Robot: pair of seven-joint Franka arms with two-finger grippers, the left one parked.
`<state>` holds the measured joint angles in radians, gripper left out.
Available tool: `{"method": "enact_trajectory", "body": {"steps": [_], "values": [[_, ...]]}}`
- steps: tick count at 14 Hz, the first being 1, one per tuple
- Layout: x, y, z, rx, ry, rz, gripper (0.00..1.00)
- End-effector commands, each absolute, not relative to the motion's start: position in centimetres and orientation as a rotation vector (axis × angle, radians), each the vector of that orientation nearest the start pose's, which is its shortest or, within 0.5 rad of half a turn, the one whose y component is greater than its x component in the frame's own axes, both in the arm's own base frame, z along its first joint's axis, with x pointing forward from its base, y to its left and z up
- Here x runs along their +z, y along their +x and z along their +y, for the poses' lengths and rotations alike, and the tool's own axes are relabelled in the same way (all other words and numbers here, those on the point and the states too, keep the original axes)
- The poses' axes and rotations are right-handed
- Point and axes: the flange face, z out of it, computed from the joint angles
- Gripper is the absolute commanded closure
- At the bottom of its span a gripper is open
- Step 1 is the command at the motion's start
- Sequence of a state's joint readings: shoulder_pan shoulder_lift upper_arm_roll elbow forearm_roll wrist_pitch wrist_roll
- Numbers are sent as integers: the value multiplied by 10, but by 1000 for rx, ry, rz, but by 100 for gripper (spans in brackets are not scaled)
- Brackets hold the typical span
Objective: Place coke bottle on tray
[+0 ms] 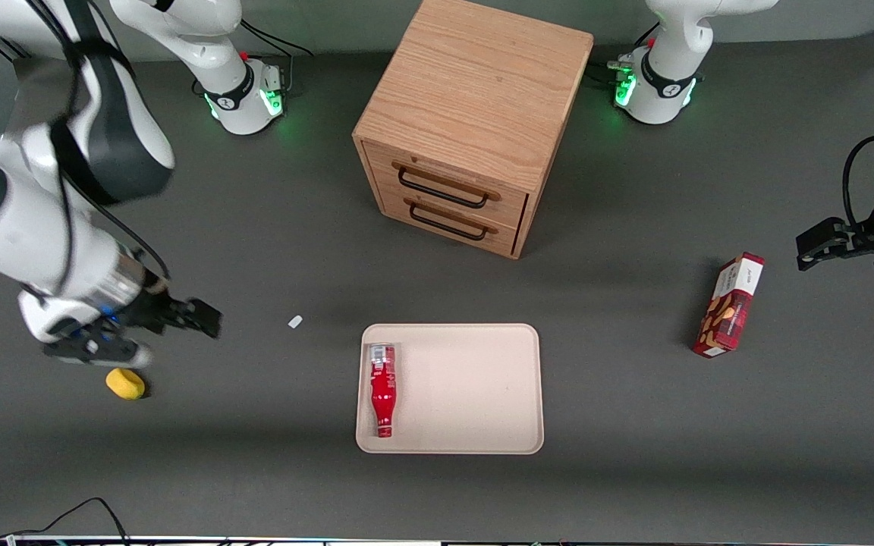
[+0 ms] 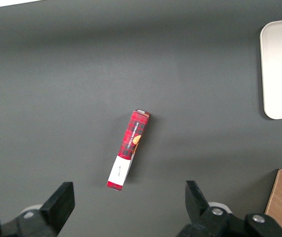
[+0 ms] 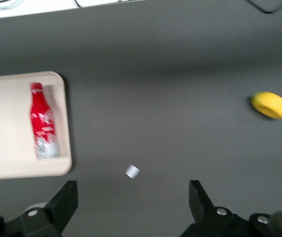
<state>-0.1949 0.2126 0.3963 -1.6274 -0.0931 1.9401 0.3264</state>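
From the front, the coke bottle [image 1: 382, 390] is lying on its side in the tray [image 1: 475, 394] against the rim — it may roll if bumped. At the wrist, the gripper [image 3: 131, 207] is hanging wide open and empty near the working arm's end.

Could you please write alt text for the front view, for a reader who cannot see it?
A red coke bottle lies on its side in a beige tray, along its edge. The right arm's open, empty tool hangs over the table toward the working arm's end, near a yellow object; a wooden drawer cabinet stands farther back.
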Motion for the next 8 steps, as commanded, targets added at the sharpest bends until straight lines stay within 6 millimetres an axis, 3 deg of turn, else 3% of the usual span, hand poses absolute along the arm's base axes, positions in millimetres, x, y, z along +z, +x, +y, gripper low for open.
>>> {"method": "enact_trajectory", "body": {"steps": [1, 5, 8], "values": [[536, 579, 65, -133, -3154, 133, 0], [566, 557, 53, -24, -3161, 160, 0], [569, 557, 47, -4, -3149, 170, 0]]}}
